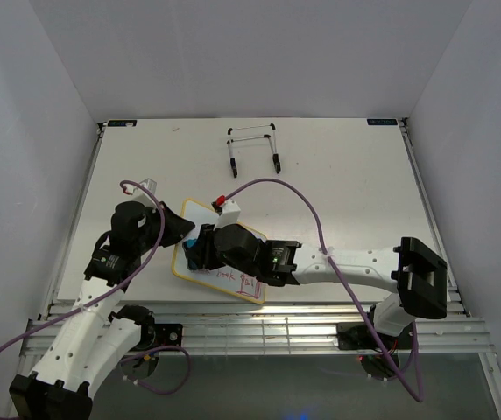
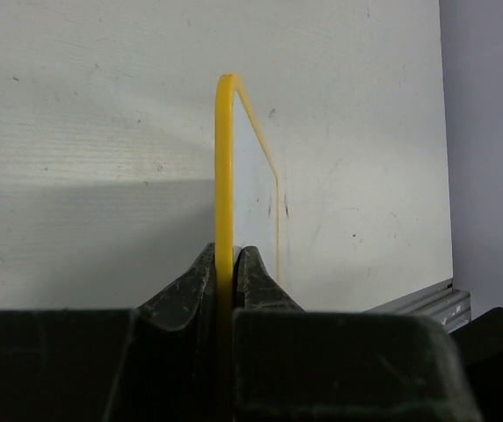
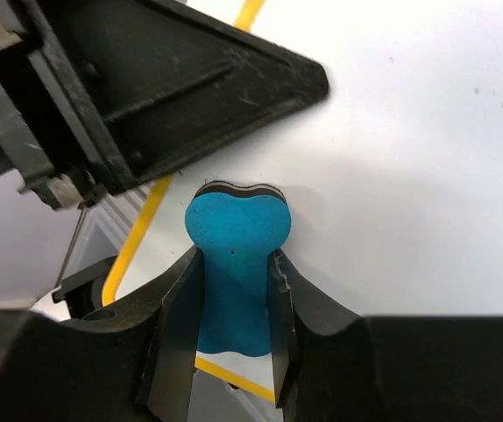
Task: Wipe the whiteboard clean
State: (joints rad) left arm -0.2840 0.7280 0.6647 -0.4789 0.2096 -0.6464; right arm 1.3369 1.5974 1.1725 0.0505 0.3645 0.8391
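Closest to the right wrist camera, our right hand (image 3: 234, 264) is clamped on the narrow waist of a small blue bone-shaped eraser (image 3: 236, 230). The eraser's rounded end pokes out past the fingers and seems to rest against the white face of the whiteboard (image 3: 410, 158).

Through the left wrist camera we see our left hand (image 2: 228, 264) closed tight on the board's yellow frame. The frame is seen edge-on, with one finger on each face.

From above, the whiteboard is held over the near left of the desk (image 1: 338, 175), between our two hands. It is well apart from the wire easel stand (image 1: 252, 144) at the far side. Red handwriting (image 1: 240, 280) shows along the board's near edge. Our right hand hides the middle, so we cannot tell how much is already wiped. The board is held up off the desk, not lying flat on it.

We judge the step in hand to be wiping, with writing left to clear. To do it well:

- The left hand should hold firm so the board neither slides nor twists.
- The eraser's dark felt side should lie flat on the face under even, moderate pressure.
- Overlapping strokes should run toward the red writing at the near edge.
- The strokes should stop short of the left fingers and the frame.
- Pressing too hard could lever the board out of its grip.
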